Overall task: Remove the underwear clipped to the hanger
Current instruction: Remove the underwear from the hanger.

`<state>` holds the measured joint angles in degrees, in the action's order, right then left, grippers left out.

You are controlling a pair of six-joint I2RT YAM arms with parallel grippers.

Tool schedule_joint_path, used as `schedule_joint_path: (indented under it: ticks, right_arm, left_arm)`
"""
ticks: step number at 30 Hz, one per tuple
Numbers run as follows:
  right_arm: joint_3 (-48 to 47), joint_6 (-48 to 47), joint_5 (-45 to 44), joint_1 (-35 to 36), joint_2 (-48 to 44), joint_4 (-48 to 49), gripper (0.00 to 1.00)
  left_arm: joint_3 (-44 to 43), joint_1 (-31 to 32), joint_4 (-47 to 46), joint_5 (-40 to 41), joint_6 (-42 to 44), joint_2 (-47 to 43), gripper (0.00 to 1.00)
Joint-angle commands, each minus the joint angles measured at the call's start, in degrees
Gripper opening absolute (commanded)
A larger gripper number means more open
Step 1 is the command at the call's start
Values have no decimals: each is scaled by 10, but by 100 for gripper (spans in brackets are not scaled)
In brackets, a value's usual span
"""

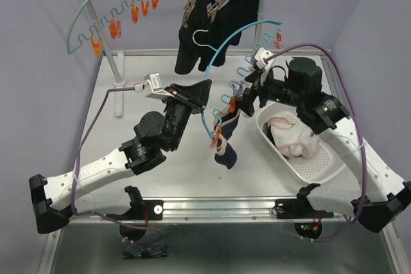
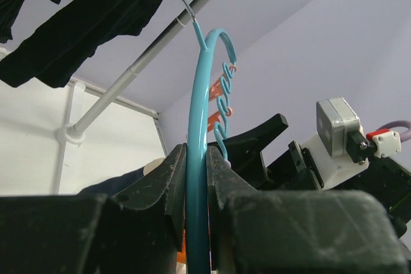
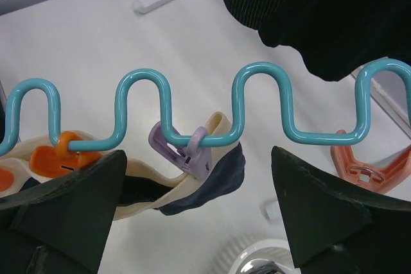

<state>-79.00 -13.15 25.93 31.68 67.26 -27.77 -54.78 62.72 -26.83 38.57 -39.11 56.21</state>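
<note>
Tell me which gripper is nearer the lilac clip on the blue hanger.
Right. The right gripper is open with the lilac clip framed between its fingers; the left gripper is shut on the arc of the blue hanger, farther along.

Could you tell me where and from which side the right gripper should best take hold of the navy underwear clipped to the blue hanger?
Probably grip the navy underwear at its bunched beige waistband, just below the lavender clip, coming straight in under the blue hanger's wavy bar. The cloth hangs free there, in line with the open right gripper, while the left gripper clamps the hanger.
</note>
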Motion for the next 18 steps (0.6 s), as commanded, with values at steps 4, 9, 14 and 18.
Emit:
schedule_joint_path:
  ticks: [4, 9, 14, 18]
  right_arm:
    - [40, 29, -9, 5, -16, 120, 96]
    - [46, 42, -20, 5, -10, 143, 92]
    - [34, 55, -19, 6, -5, 148, 91]
    - [35, 66, -14, 5, 1, 156, 87]
  left_arm:
    - [-33, 9, -91, 32, -12, -11, 0]
    - [-28, 11, -97, 34, -18, -10, 0]
    - [-25, 12, -101, 36, -19, -9, 0]
    - [-24, 13, -104, 36, -19, -7, 0]
